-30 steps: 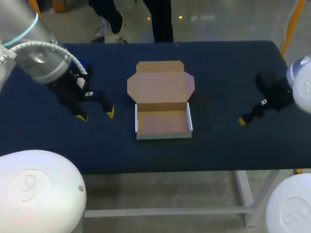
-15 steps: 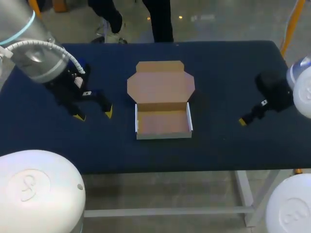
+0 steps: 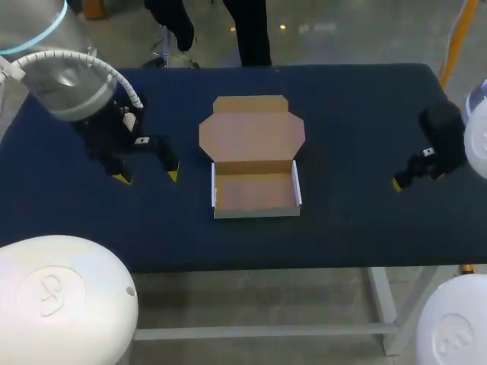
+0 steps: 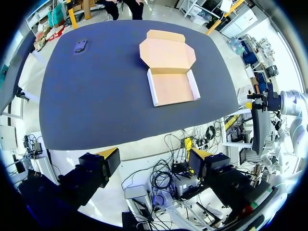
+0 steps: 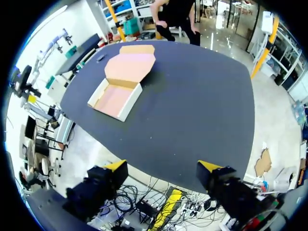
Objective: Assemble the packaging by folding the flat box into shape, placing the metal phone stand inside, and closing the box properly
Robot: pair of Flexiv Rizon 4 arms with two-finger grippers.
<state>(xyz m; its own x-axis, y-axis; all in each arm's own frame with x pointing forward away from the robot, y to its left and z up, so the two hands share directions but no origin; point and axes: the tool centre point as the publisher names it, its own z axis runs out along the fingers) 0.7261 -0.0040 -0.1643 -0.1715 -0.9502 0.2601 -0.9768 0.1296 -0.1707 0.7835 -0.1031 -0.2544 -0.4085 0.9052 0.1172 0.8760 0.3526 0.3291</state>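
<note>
The cardboard box [image 3: 255,190] lies mid-table as a shallow tray with white side walls, its lid flap [image 3: 251,133] spread flat behind it. It also shows in the left wrist view as box [image 4: 173,88] and in the right wrist view as box [image 5: 114,98]. A small dark metal phone stand [image 4: 80,45] lies near the table's far left corner, also seen as stand [image 5: 100,58]; my left arm hides it in the head view. My left gripper [image 3: 148,177] hangs open left of the box, empty. My right gripper [image 3: 399,183] is open at the right, well clear of the box.
The dark blue table [image 3: 350,114] carries only the box and the stand. A person's legs stand just beyond its far edge, not touching it. The open fingers [image 4: 109,155] [image 5: 117,166] of both grippers hang above the table.
My left gripper has drifted slightly left and toward the far side. My right gripper has pulled back to the right, away from the box. The box has not moved.
</note>
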